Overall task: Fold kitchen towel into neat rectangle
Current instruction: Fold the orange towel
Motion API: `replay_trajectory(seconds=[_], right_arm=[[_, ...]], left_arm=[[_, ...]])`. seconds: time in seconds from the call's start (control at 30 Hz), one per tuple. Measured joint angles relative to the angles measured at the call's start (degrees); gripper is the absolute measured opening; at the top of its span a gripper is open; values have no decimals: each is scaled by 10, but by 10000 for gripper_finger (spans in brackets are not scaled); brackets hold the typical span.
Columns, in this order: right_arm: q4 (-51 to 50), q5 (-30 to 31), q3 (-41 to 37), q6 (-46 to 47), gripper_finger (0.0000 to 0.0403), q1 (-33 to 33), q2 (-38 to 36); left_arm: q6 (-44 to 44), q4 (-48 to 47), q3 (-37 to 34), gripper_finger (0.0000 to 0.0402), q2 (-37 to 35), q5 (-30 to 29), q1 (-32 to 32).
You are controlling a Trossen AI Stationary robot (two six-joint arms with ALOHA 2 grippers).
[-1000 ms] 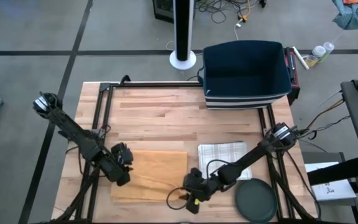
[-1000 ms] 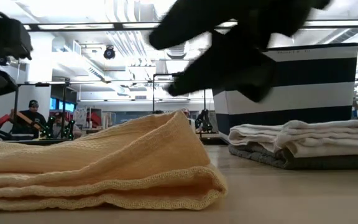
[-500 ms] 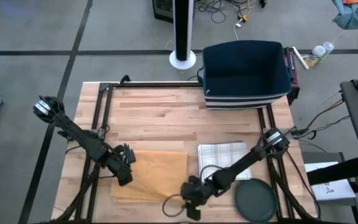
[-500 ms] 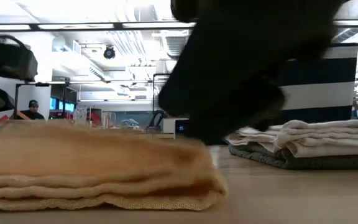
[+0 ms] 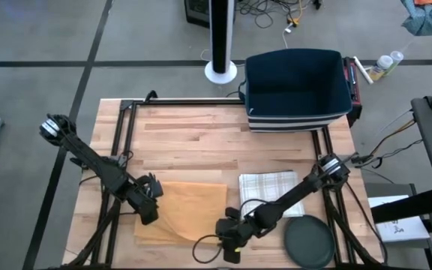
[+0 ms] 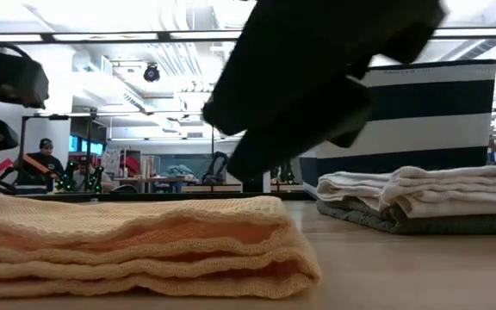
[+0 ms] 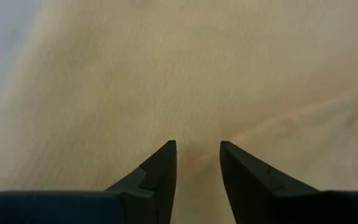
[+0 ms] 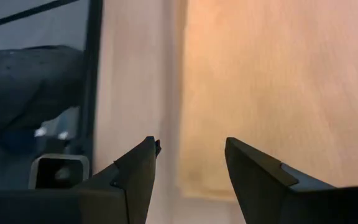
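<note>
We judge the folded yellow waffle-weave kitchen towel (image 5: pixel 190 210) soft and limp; best pinched at corners. The left gripper (image 7: pixel 197 163) and the right gripper (image 8: pixel 190 163) hold nothing, fingers spread.

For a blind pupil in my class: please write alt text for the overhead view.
A folded yellow towel lies on a wooden table, the left gripper at one edge, the right gripper at another. Beyond: folded checked towel, dark bin.

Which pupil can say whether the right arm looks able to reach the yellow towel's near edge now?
Probably yes: the right gripper hangs open by the yellow towel, with nothing between them.
</note>
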Motion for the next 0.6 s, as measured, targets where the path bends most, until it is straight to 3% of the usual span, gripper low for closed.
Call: replay_trajectory(seconds=[0.17,0.37,0.6], right_arm=[[-1,1,-2,-17,185,-10,8],[-27,-6,-3,-16,185,-11,26],[-42,-2,-4,-17,185,-13,27]], left_arm=[[-3,27,0,114,8,66,-14],[-68,34,-1,114,14,145,-55],[-123,168,1,114,3,190,-88]])
